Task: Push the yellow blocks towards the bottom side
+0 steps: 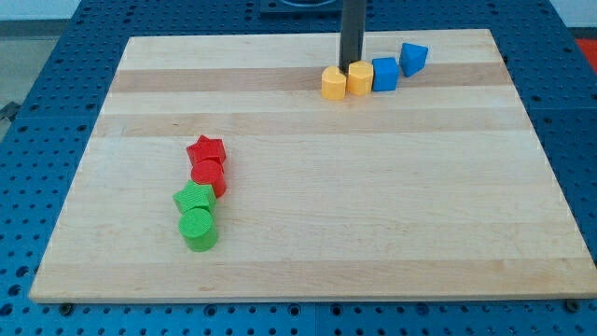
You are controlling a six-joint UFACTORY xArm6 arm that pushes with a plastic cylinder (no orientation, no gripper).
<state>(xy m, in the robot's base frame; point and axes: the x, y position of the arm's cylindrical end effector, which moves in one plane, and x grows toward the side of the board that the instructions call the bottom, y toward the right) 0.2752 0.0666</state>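
Two yellow blocks sit side by side near the view's top, right of centre: a rounded one (333, 83) and a hexagon-like one (360, 78). My tip (352, 65) stands just behind them, at the gap between the two, touching or nearly touching the right one. A blue cube (384, 74) touches the right yellow block's right side. A blue triangular block (414, 58) lies a little further up and right.
A red star (206, 150), a red cylinder (209, 175), a green star-like block (194, 200) and a green cylinder (199, 229) form a column at the left of the wooden board (308, 271). The board's top edge is close behind my tip.
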